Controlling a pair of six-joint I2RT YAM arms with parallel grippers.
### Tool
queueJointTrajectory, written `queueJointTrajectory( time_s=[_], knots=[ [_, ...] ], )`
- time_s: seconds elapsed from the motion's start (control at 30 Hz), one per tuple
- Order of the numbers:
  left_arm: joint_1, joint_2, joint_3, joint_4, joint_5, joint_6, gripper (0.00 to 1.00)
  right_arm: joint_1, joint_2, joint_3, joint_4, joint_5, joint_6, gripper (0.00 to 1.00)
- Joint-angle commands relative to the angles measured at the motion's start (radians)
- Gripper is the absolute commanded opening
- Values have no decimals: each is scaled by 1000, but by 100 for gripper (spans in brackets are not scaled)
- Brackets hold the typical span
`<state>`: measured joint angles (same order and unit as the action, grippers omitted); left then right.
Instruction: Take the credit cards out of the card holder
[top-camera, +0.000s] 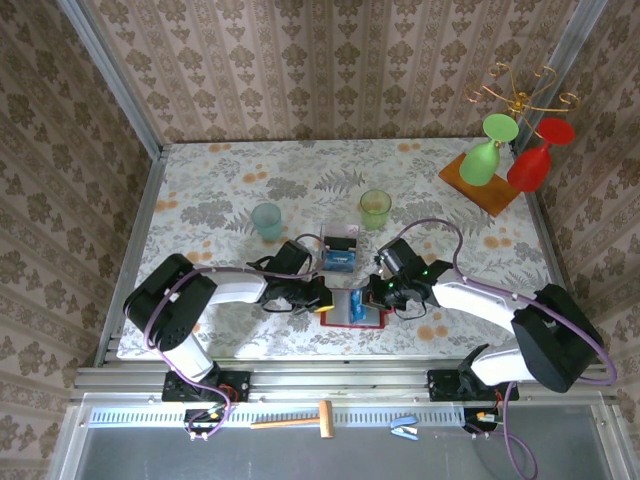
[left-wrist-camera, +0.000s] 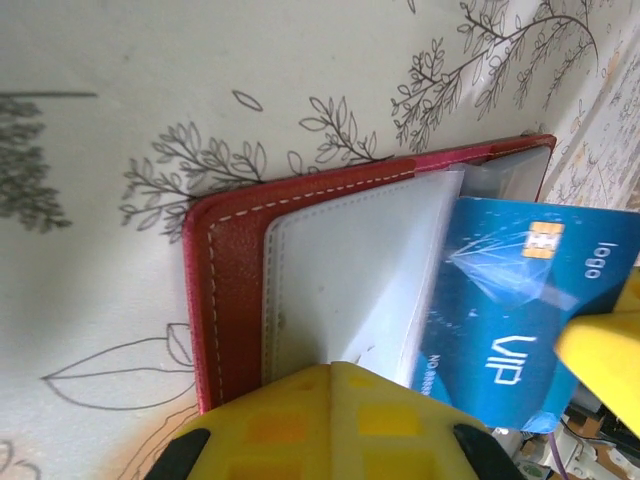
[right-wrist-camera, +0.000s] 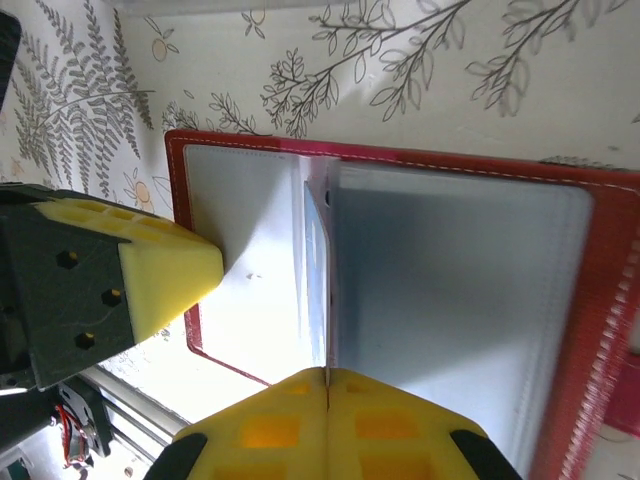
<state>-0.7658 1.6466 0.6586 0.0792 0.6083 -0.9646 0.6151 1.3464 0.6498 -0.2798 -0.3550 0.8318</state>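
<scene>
The red card holder lies open near the table's front edge, its grey pocket panels up. A bright blue credit card marked VIP sticks half out of the pocket. In the right wrist view the blue card is seen edge-on, standing up from the fold. My right gripper is shut on the card's edge. My left gripper is shut, its tip pressed on the left grey panel. The white-pink card is hidden.
A clear plastic box with something blue in it stands just behind the wallet. Behind it are a teal cup and a green cup. A wooden stand with green and red glasses is at the back right.
</scene>
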Motion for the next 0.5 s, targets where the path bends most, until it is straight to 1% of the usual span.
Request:
queueJointTrajectory(
  time_s=[0.0,0.27,0.47],
  knots=[
    [20,-7,-41,-90,-44,36,0,-17,-43,30,-106,48,-43,5],
    [46,-68,-79,-121,-52,53,0,-52,-91,107,-202,70,-134,2],
    [81,-134,-85,-191,-65,94,0,-64,-80,202,-281,87,-277,1]
  ],
)
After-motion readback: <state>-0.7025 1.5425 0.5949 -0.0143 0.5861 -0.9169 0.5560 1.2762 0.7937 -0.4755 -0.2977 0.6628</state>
